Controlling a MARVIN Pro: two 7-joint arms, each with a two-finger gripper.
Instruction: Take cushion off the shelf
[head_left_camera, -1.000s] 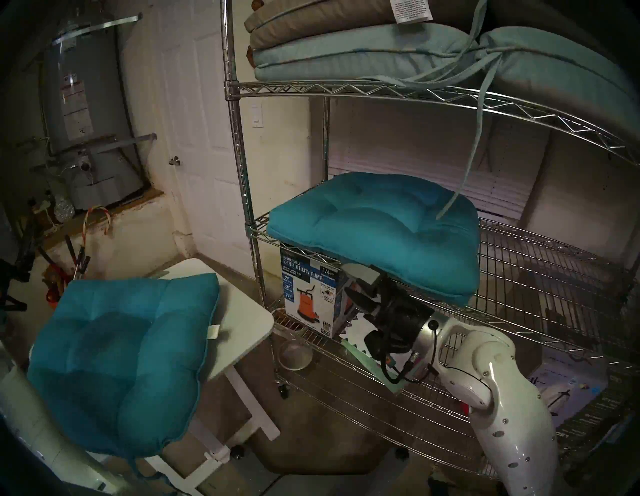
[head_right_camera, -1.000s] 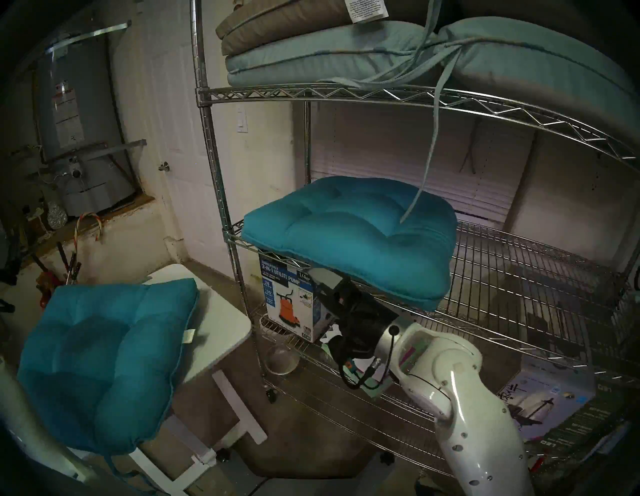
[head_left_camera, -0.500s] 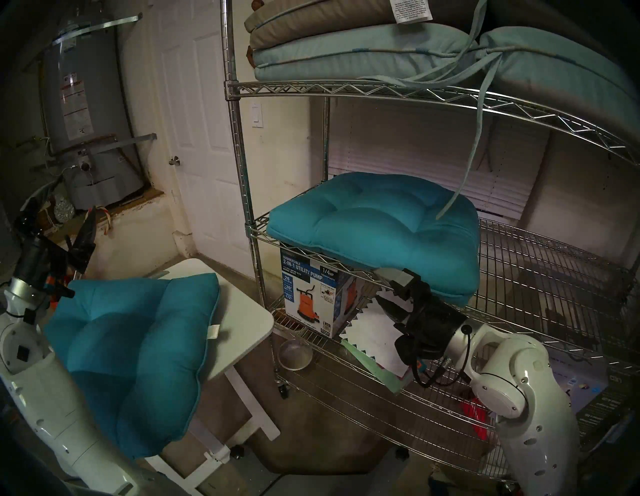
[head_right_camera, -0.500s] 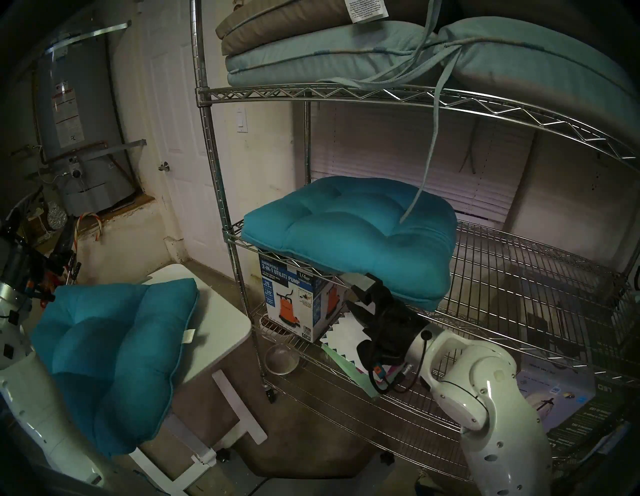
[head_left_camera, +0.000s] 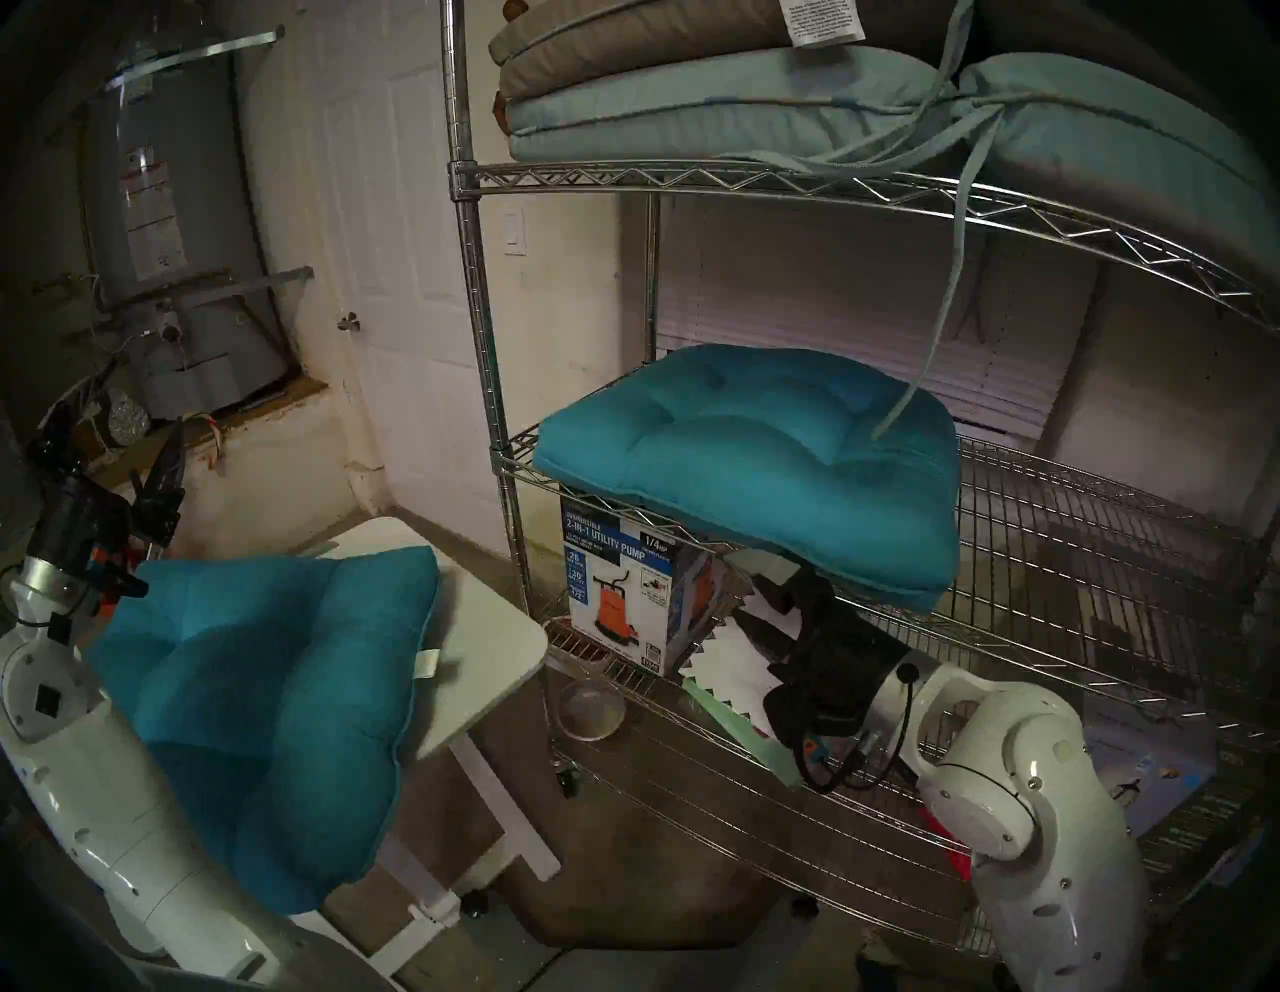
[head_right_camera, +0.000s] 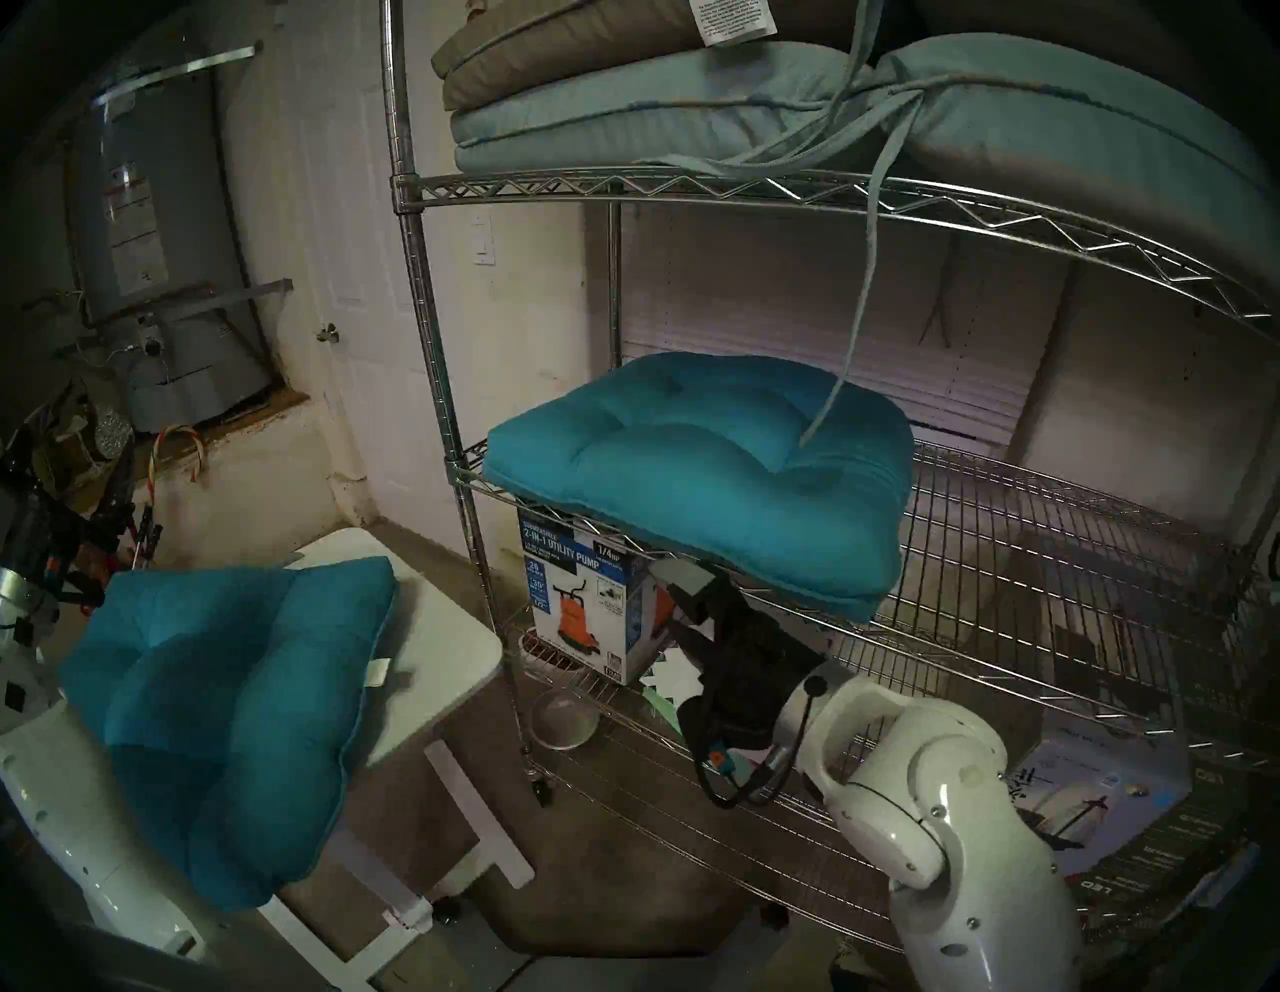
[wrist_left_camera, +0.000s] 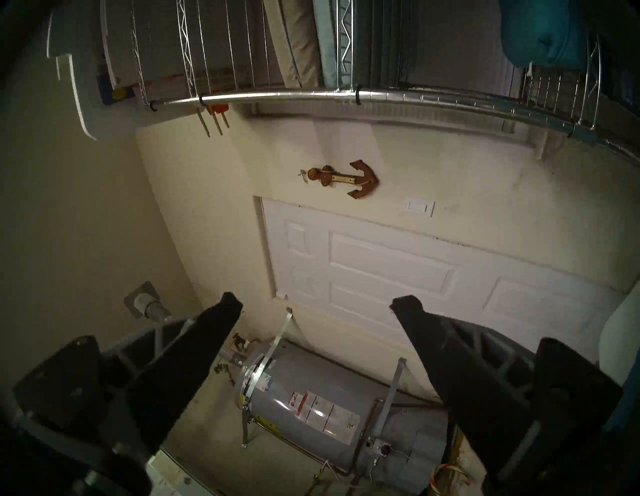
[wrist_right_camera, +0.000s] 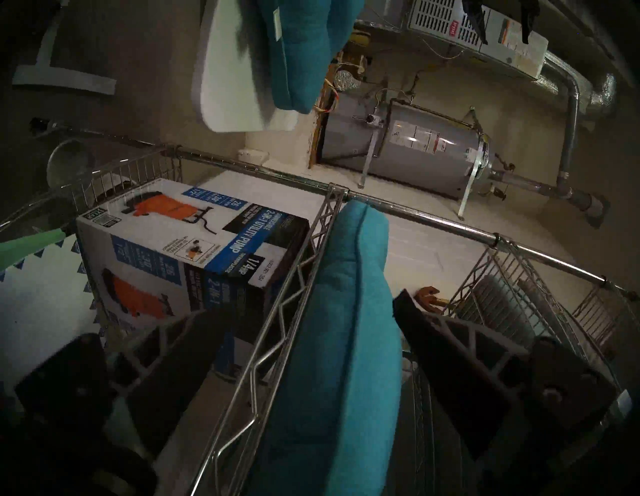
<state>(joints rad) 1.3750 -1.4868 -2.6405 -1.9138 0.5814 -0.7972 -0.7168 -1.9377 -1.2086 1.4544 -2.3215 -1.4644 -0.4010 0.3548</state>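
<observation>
A teal tufted cushion (head_left_camera: 748, 457) (head_right_camera: 699, 464) lies on the middle tier of the chrome wire shelf (head_left_camera: 692, 176) (head_right_camera: 415, 277) and overhangs its front edge. My right gripper (head_left_camera: 758, 599) (head_right_camera: 686, 609) is open just below that front edge. In the right wrist view the cushion's edge (wrist_right_camera: 346, 311) and the zigzag rim show between the fingers of the gripper (wrist_right_camera: 308, 304). I cannot tell whether they touch. My left gripper (head_left_camera: 111, 450) (wrist_left_camera: 318, 303) is open and empty, raised at the far left.
A second teal cushion (head_left_camera: 263, 706) lies on a small white table (head_left_camera: 485, 644) at the left. A pump box (head_left_camera: 623, 596) and a glass bowl (head_left_camera: 592, 706) sit on the lower tier. Pale cushions (head_left_camera: 727, 104) fill the top tier, and a strap (head_left_camera: 935, 332) hangs down.
My left arm moved into view at the far left. My right gripper swung right under the cushion's edge, then came back a little left. The cushion on the shelf has not moved.
</observation>
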